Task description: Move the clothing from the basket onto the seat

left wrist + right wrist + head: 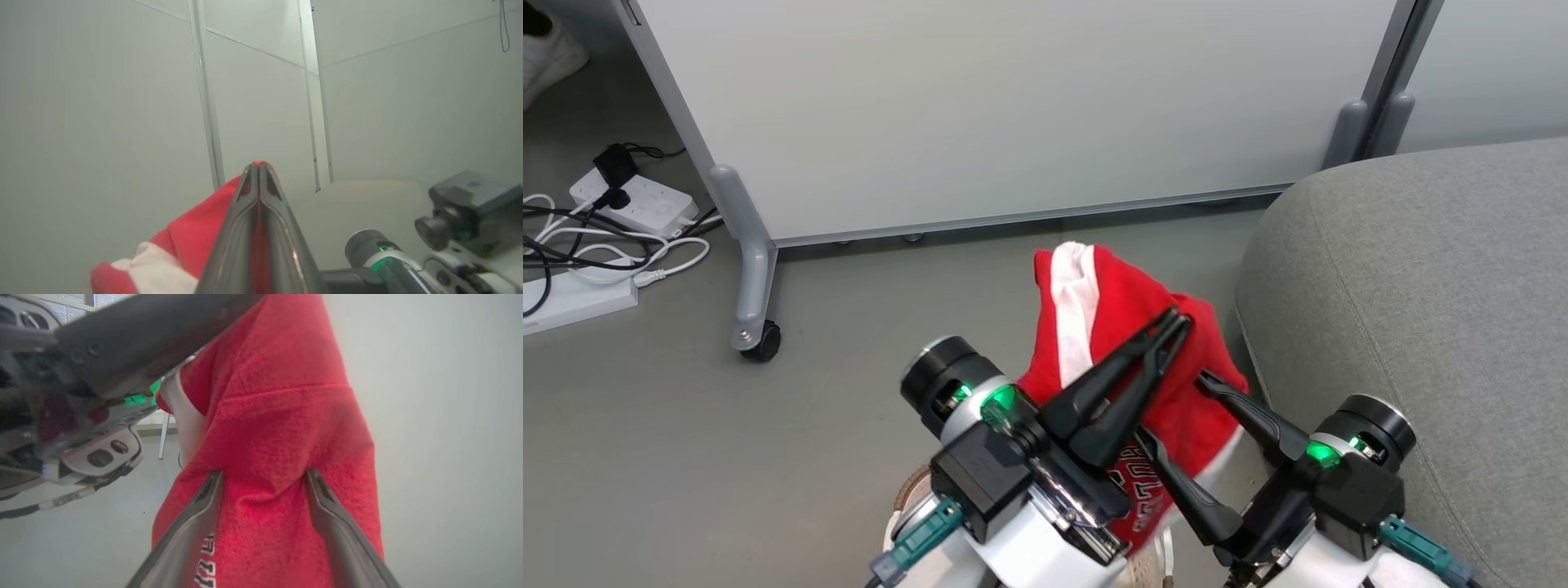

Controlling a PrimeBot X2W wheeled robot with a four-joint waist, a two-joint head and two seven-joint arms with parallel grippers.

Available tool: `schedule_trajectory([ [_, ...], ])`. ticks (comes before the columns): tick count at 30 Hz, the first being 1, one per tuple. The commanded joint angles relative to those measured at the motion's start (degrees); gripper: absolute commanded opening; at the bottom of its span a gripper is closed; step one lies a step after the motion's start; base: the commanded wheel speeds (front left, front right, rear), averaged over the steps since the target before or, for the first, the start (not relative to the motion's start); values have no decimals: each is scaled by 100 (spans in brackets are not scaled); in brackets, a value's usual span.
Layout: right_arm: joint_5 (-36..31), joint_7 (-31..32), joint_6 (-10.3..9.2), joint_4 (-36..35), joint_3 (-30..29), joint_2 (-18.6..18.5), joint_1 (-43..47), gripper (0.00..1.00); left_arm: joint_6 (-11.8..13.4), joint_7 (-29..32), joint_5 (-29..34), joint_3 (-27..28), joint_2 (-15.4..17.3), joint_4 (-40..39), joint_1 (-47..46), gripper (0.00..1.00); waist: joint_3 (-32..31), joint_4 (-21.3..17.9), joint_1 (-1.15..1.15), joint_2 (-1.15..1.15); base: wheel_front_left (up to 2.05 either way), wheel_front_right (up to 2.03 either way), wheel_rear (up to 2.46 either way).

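Observation:
My left gripper [1176, 322] is shut on the clothing [1111, 327], a bright red garment with a white stripe, and holds it up so that it hangs over the floor just left of the grey seat [1421, 286]. In the left wrist view the closed left gripper [257, 167] pinches red fabric [196, 232]. My right gripper [1170, 406] is open below it, and its fingers straddle the hanging cloth. In the right wrist view the red cloth [278, 416] bulges between the spread fingers of the right gripper [263, 477], with lettering low down. A bit of the basket [905, 500] rim peeks out beneath my left arm.
A white partition panel [1013, 106] on a castor foot [760, 339] stands behind the garment. Power strips and cables [629, 204] lie on the grey floor at the far left, and a person's white shoe [547, 49] shows in the top left corner.

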Motion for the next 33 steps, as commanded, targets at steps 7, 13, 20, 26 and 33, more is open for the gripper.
schedule_trajectory([
  [7,-278,-30,9,296,99,77,-138,100,-63,-7,-37,-332,17,15,-50,0,-29,51,0,0,0,0,0],
  [13,-377,-30,9,437,229,132,-232,0,-64,-7,-108,-471,17,26,-34,0,-54,90,0,0,0,0,0],
  [20,-374,-30,9,482,87,275,-138,0,-72,-7,-155,-466,19,55,-21,0,-65,126,0,0,0,0,0],
  [26,-403,-30,9,322,-185,404,-74,0,-44,-7,-153,-385,20,101,28,0,-83,133,0,0,0,0,0],
  [33,-412,-30,9,-10,-660,595,111,0,-19,-7,-287,-220,21,157,96,41,-120,134,0,0,0,0,0],
])
